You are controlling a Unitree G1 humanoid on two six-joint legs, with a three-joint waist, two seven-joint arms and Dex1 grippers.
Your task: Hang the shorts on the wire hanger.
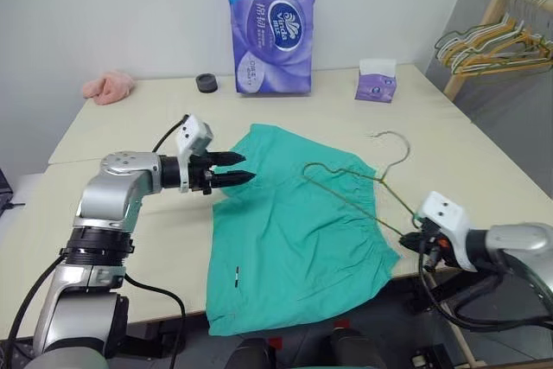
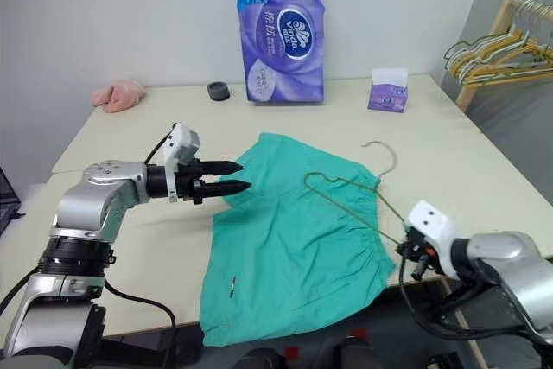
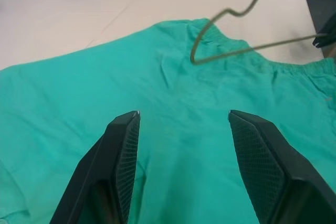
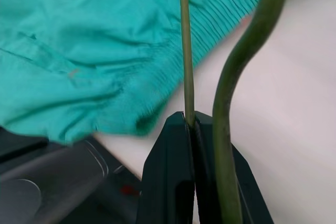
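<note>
Item: teal-green fabric shorts, spread flat on the pale beige tabletop, gathered elastic waistband toward the right gripper, leg hems hanging slightly over the table's near edge; a small white tag shows on the near leg.

Item: thin olive-green wire hanger, triangular with a curved hook; lies tilted over the waistband end of the shorts, hook pointing away from the right gripper, one corner rising off the fabric.

Item: right gripper, black two-fingered; fingers pressed together on the hanger's wire at its near corner (a second bend of wire passes just beside the fingers). It sits off the table edge, just beyond the waistband.

Item: left gripper, black two-fingered; jaws parted fairly wide and holding nothing, the fingers hovering well above the shorts' side edge, pointed across the fabric toward the hanger.

Item, far side of the table from both grippers: purple tissue multipack standing upright; small purple tissue box; black ring-shaped object; pink cloth lump.

Item: wooden rack with bunched hangers, beyond the right gripper.
</note>
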